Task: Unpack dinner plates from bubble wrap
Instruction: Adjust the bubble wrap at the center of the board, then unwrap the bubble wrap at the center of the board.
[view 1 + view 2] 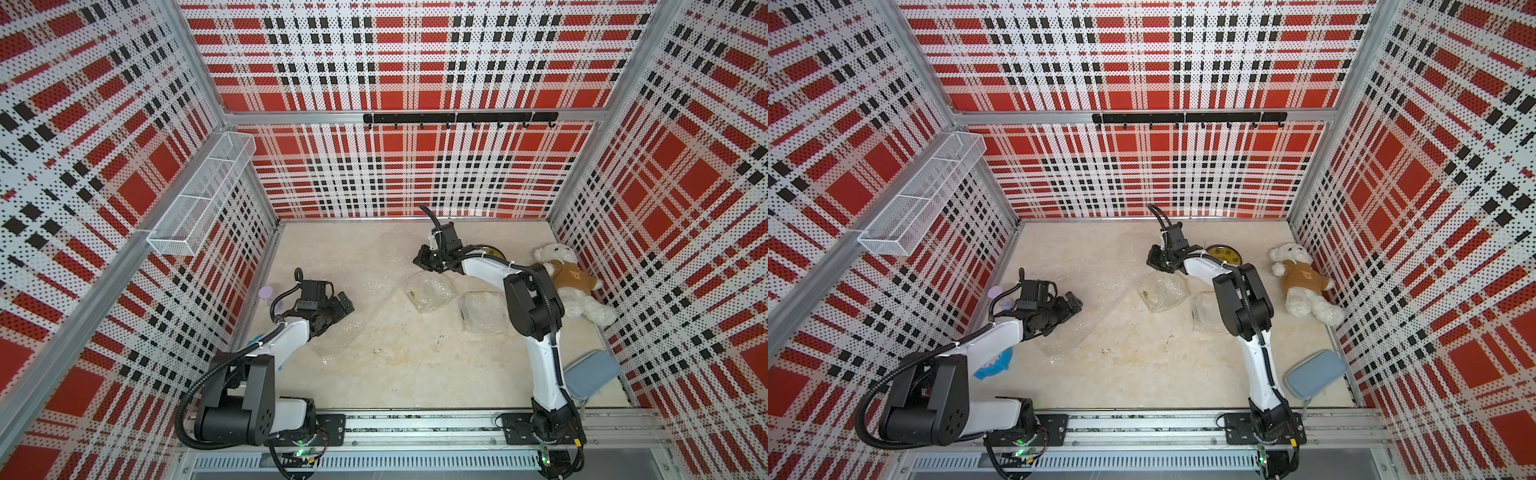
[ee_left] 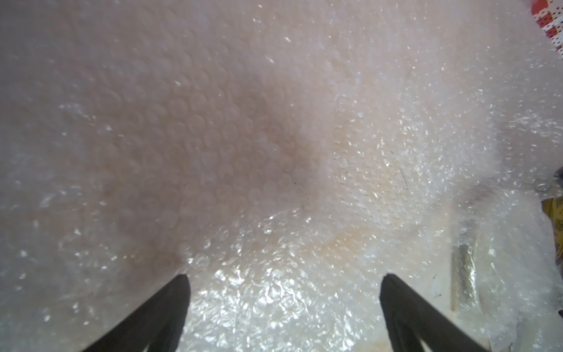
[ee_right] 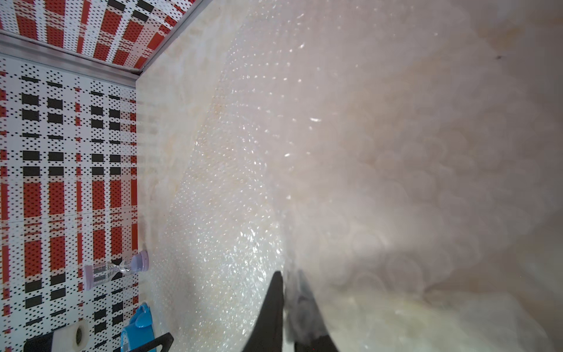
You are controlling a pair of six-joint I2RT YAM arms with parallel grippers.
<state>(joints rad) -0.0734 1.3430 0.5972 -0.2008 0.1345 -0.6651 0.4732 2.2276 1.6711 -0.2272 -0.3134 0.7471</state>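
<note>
A large loose sheet of bubble wrap (image 1: pixel 374 286) (image 1: pixel 1100 291) lies across the middle of the table. My right gripper (image 1: pixel 419 262) (image 3: pixel 289 280) is shut on its far edge, and the wrap (image 3: pixel 365 183) drapes over one finger. My left gripper (image 1: pixel 348 303) (image 2: pixel 285 283) hangs open just above the sheet's near part (image 2: pixel 213 137), with nothing between its fingers. Two dinner plates (image 1: pixel 430 291) (image 1: pixel 484 311) lie wrapped in bubble wrap near the right arm. A bare yellow plate with a dark rim (image 1: pixel 1224 254) sits behind that arm.
A white teddy bear (image 1: pixel 569 282) lies at the right wall and a grey-blue pouch (image 1: pixel 592 374) at the front right. A lilac hourglass (image 1: pixel 266 293) and a blue object (image 1: pixel 994 363) sit at the left wall. A wire basket (image 1: pixel 199 199) hangs on the left wall.
</note>
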